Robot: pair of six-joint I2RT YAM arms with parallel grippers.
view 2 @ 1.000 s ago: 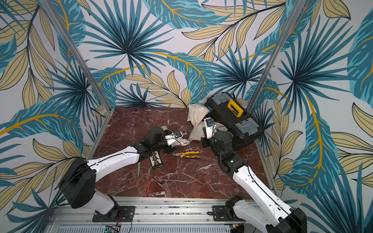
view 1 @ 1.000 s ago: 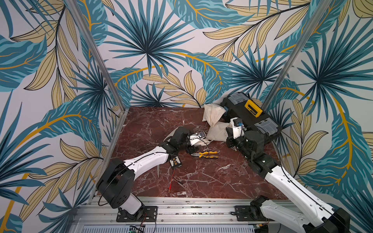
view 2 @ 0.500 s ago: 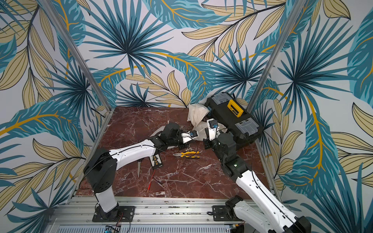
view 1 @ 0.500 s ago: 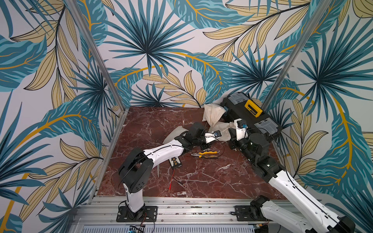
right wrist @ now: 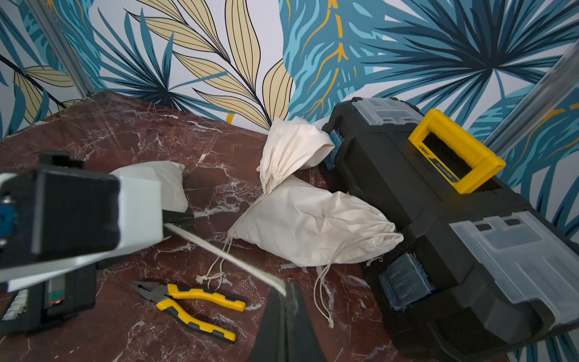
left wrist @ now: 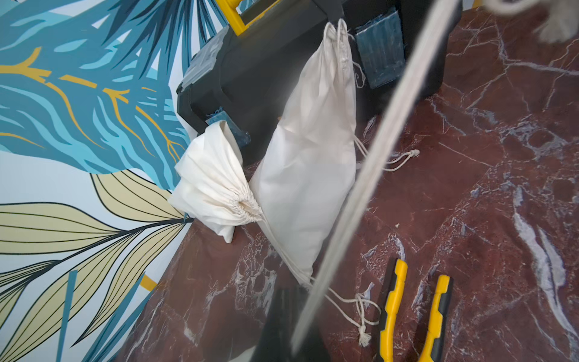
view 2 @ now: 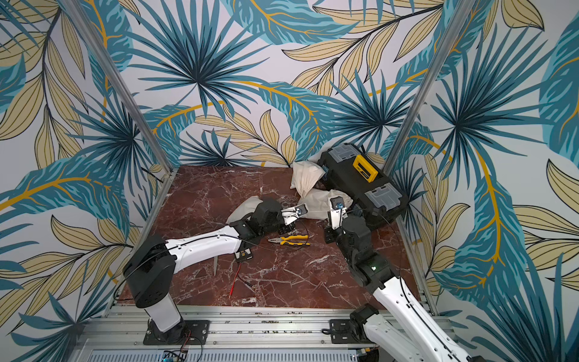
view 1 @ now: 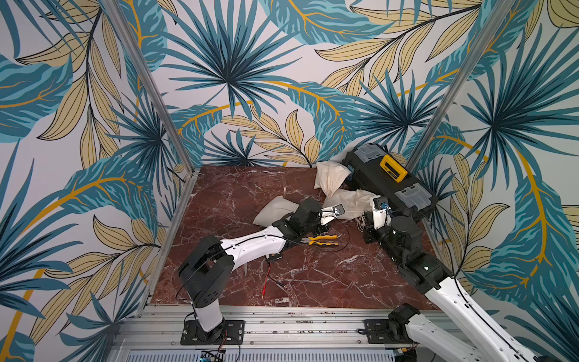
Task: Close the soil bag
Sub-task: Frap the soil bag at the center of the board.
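Three cream cloth drawstring bags lie at the back of the marble table. One bag (view 1: 275, 210) (right wrist: 163, 175) sits behind my left arm, its mouth hidden. A second bag (view 1: 354, 203) (right wrist: 313, 225) rests against the toolbox, mouth gathered. The third bag (view 1: 330, 177) (right wrist: 291, 150) leans at the back wall, also gathered. A white cord (right wrist: 219, 254) (left wrist: 369, 163) runs taut between both grippers. My left gripper (left wrist: 297, 338) (view 1: 324, 224) is shut on one end, my right gripper (right wrist: 286, 294) (view 1: 365, 221) on the other. Which bag the cord belongs to is hidden.
A black toolbox (view 1: 388, 181) with a yellow handle fills the back right corner. Yellow-handled pliers (view 1: 322, 240) (right wrist: 191, 301) lie just in front of the grippers. A small black meter (view 2: 243, 256) with a red lead (view 1: 266, 279) lies under my left forearm.
My left arm has stretched right from the left bag towards my right gripper, and its jaws have gone from open to shut on the cord. The right arm shifted slightly.
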